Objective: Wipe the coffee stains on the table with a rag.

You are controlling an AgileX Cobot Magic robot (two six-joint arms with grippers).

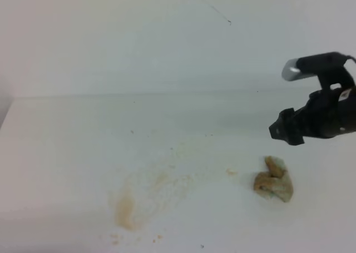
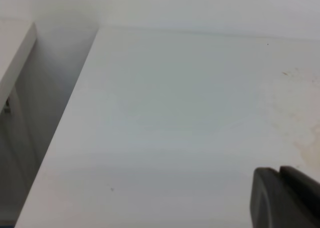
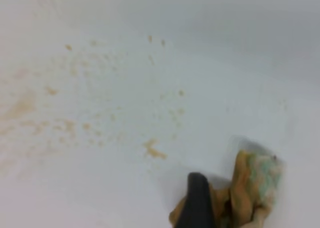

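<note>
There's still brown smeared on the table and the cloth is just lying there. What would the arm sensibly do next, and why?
Probably lower the right claw back onto the rag and grip it. The rag lies loose on the table, apart from the claw above it, while pale coffee stains remain to its left. It likely needs another wipe.
</note>
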